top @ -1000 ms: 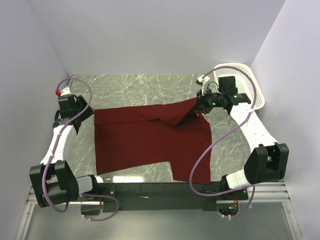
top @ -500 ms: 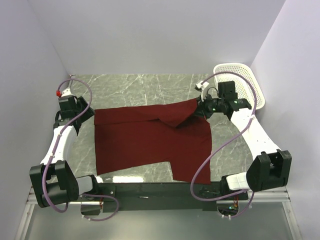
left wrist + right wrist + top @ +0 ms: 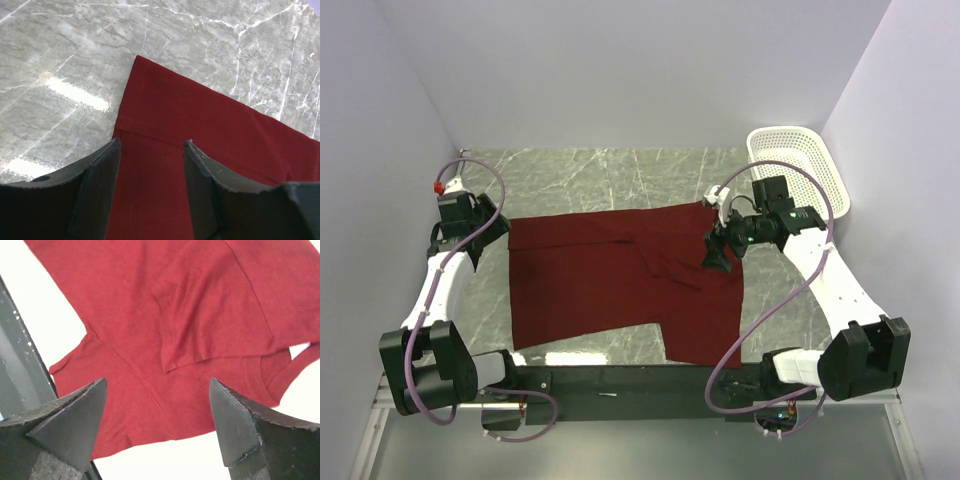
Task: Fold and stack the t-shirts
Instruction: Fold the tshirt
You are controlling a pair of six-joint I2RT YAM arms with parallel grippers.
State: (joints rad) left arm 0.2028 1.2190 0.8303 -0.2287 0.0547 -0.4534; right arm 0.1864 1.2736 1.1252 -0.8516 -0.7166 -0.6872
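The maroon t-shirt (image 3: 610, 285) lies spread on the marble table, with its right sleeve flap (image 3: 215, 315) folded in over the body. My right gripper (image 3: 716, 252) hangs open above the shirt's right side. In the right wrist view its jaws (image 3: 157, 381) stand wide apart with nothing between them and the cloth well below. My left gripper (image 3: 497, 227) sits at the shirt's far left corner. In the left wrist view it (image 3: 152, 142) is open, its fingers (image 3: 100, 185) straddling flat cloth just inside the hem.
A white perforated basket (image 3: 800, 165) stands at the back right, by the wall. Grey marble (image 3: 590, 175) shows behind the shirt, and a narrow strip shows in front of it. Purple walls close in both sides.
The right gripper has opened and let go of the raised sleeve edge, which now lies folded on the shirt. It has moved toward the near side. The left arm is unchanged.
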